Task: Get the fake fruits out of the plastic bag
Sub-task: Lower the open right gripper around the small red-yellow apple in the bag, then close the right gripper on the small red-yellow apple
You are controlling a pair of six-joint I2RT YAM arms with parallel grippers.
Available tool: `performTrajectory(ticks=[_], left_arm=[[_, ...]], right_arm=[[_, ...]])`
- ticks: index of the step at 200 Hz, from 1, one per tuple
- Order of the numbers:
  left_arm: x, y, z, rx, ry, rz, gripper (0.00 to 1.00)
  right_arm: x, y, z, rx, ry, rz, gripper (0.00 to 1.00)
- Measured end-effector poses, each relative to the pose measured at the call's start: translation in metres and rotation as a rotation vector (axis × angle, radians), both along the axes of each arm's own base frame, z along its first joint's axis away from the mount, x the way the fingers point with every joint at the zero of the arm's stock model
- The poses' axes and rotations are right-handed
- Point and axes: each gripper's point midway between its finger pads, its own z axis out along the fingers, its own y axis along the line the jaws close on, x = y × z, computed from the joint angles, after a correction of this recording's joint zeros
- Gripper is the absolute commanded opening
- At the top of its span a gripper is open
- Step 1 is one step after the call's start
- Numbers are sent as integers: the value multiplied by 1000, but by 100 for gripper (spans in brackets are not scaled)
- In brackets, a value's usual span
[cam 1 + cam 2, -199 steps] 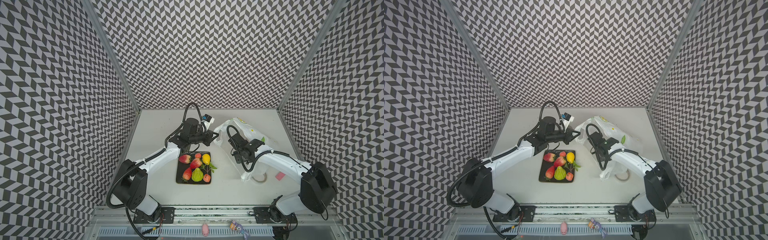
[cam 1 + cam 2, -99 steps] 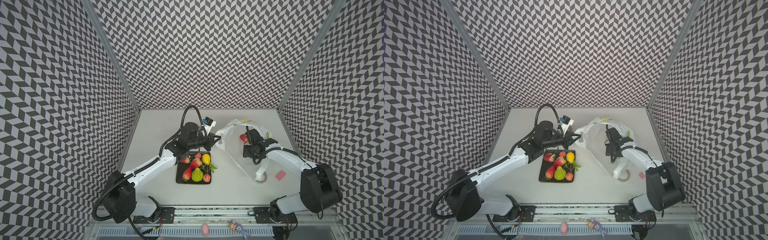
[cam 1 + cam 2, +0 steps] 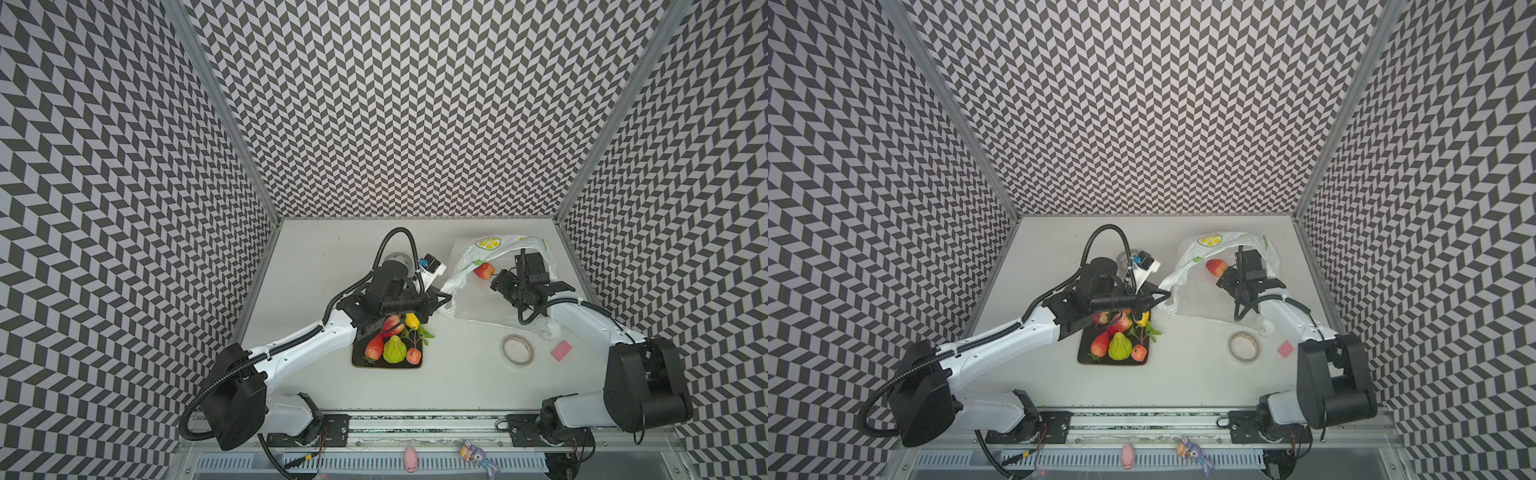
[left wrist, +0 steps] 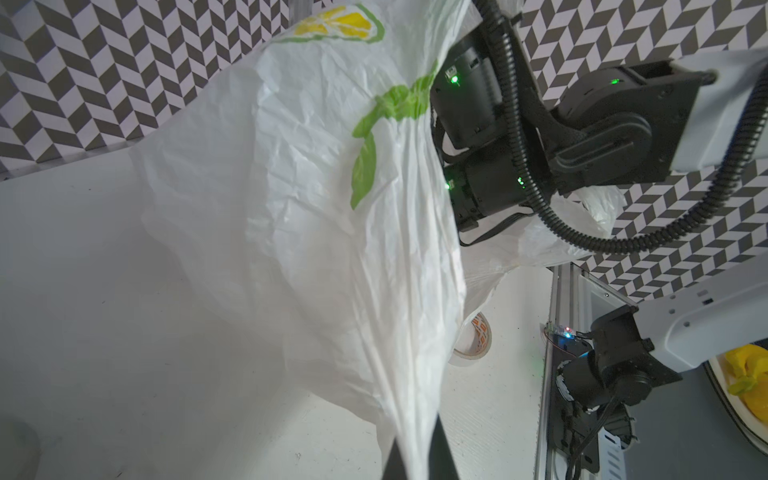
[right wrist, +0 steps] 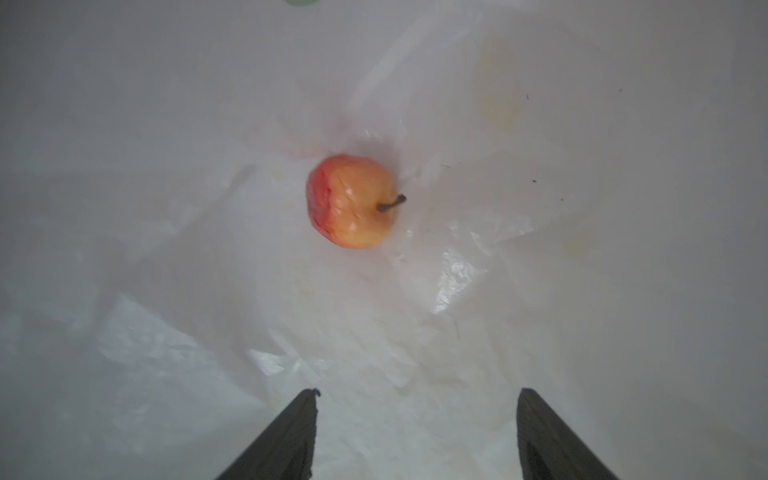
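- Right gripper (image 5: 417,395): the two dark fingers (image 5: 291,436) stand wide apart, with nothing between them and nothing held.
- Round pink-orange fruit (image 5: 351,201), with a short brown stem: it lies ahead of the fingertips and clear of both, resting on the inner film of the plastic bag (image 5: 166,332).
- White crinkled film surrounds the right gripper in the right wrist view. In both top views it sits within the bag's raised mouth, with the fruit just beside it.
- Left gripper (image 4: 417,457): closed tight on a gathered edge of the bag. The film rises taut from the pinch.
- Black tray (image 3: 386,365): it sits beneath the left arm, near the bag but apart from it. It carries the other fake fruits (image 3: 394,350): red, green, yellow and orange.
- Tape roll (image 3: 517,350) and pink square (image 3: 561,350): both lie on the table (image 3: 457,386), near the bag's front edge.
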Motion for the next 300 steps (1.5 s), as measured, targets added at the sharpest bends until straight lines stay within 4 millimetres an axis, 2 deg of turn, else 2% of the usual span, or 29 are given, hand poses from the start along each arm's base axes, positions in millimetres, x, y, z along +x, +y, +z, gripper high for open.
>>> performTrajectory(ticks=[29,76,102,149,209,256,300], left_arm=[[-15,-9,0,0,-10,-51,0],[-25,-15,1,-1,-17,-90,0],[-24,-17,0,3,-14,-93,0],[-23,-21,-3,8,-5,-107,0],[-22,-25,-1,6,-8,-115,0],[-21,-26,-1,11,-13,-119,0],[-22,-24,-5,27,-1,-120,0]], right_arm=[[22,9,0,113,-58,-69,70],[44,14,-25,178,-49,-125,73],[55,17,-32,190,-49,-126,73],[71,28,-31,226,-74,-84,74],[82,43,-53,253,-37,-15,74],[103,48,-47,238,-57,21,68],[107,50,-58,226,-31,31,66]])
